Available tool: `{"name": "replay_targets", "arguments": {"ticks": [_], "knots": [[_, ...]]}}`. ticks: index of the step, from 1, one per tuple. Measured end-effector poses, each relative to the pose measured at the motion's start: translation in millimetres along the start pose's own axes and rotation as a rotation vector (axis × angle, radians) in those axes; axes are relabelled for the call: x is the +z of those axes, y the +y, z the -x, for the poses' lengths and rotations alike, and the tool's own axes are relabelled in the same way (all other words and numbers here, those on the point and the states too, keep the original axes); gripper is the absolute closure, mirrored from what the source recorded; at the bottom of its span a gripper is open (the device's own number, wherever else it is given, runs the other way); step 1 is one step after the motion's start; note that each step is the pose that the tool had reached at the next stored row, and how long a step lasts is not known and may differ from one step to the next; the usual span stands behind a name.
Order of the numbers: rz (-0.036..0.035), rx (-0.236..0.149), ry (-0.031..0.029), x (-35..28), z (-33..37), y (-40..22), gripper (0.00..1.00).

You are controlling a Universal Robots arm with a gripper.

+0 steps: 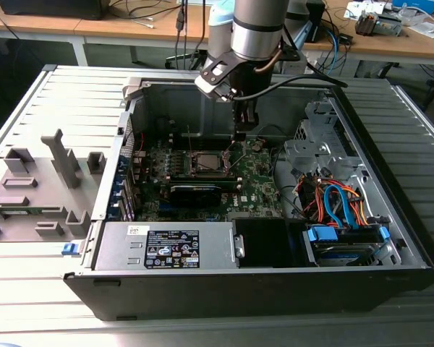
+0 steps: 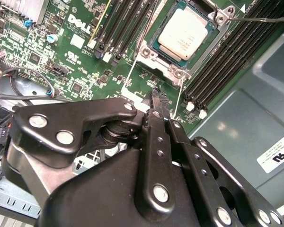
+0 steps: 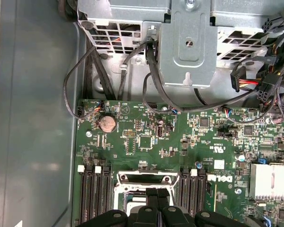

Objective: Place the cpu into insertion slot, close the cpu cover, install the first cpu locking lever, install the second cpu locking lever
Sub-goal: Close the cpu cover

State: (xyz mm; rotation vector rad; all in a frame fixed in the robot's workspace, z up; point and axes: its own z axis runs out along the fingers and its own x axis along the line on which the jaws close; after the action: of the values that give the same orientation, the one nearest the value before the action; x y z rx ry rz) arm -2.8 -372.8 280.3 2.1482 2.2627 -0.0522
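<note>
Hanging inside the open case [image 1: 224, 293], the gripper [image 1: 241, 132] is seen above the board [image 1: 259, 182], its fingers [image 2: 157, 127] pressed together with nothing held between them. The cpu [image 2: 184, 32] is seated in the slot [image 2: 164, 51] — at about seven o'clock from the gripper in the exterior view, near it but apart. The cover [image 2: 154, 60] appears to be standing open beside the cpu. A thin lever rod [image 2: 262, 19] is seen jutting out from one corner of the slot.
</note>
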Motion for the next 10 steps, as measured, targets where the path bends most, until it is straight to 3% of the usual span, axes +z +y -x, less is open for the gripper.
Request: {"name": "replay_targets", "arguments": {"ticks": [10], "knots": [[0.0007,-0.019,-0.0001,0.8,0.4,7.5,0.89]]}}
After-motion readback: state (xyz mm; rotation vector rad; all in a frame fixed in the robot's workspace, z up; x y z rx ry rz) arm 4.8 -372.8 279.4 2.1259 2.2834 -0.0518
